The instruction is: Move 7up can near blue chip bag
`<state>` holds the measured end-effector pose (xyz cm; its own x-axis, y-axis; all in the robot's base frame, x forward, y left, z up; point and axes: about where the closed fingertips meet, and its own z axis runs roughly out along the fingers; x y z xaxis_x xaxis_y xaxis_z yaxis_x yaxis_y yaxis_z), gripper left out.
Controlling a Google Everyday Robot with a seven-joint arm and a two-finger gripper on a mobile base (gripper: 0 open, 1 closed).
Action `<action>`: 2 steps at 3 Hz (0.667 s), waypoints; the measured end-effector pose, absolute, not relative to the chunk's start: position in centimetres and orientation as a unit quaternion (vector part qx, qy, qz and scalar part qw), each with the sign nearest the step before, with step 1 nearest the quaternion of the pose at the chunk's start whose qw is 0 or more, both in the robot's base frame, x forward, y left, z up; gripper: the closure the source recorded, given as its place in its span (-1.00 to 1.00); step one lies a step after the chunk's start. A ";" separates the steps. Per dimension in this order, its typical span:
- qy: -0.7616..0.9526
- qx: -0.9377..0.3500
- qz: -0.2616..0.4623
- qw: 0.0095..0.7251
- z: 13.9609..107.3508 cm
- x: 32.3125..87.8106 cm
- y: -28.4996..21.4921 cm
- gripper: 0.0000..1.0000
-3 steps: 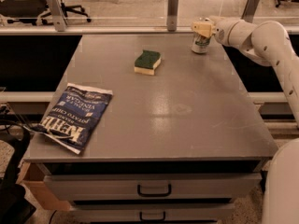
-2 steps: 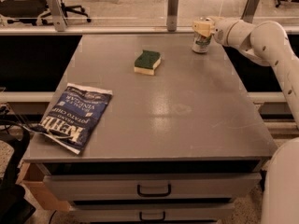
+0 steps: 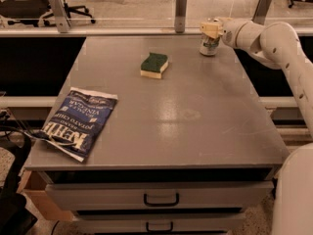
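Observation:
The 7up can (image 3: pixel 209 46) stands upright at the far right of the grey table (image 3: pixel 195 116). My gripper (image 3: pixel 211 30) reaches in from the right and sits right at the can's top, covering it. The can rests on the table surface. The blue chip bag (image 3: pixel 78 122) lies flat at the near left corner of the table, far from the can, with one end reaching the left edge.
A green-and-yellow sponge (image 3: pixel 154 64) lies at the table's middle back, between can and bag. My white arm (image 3: pixel 279 48) runs down the right side. Metal posts (image 3: pixel 181 4) stand behind the far edge. Drawers (image 3: pixel 161 198) are below the front edge.

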<state>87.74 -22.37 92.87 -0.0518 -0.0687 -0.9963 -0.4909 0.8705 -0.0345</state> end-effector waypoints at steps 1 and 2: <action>0.707 -0.199 0.160 0.659 93.0 87.8 -22.2 1.00; 0.697 -0.212 0.152 0.668 95.8 86.4 -22.0 1.00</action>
<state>86.40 -21.95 95.77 -0.0179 -0.0919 -0.9956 -0.4980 0.8643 -0.0708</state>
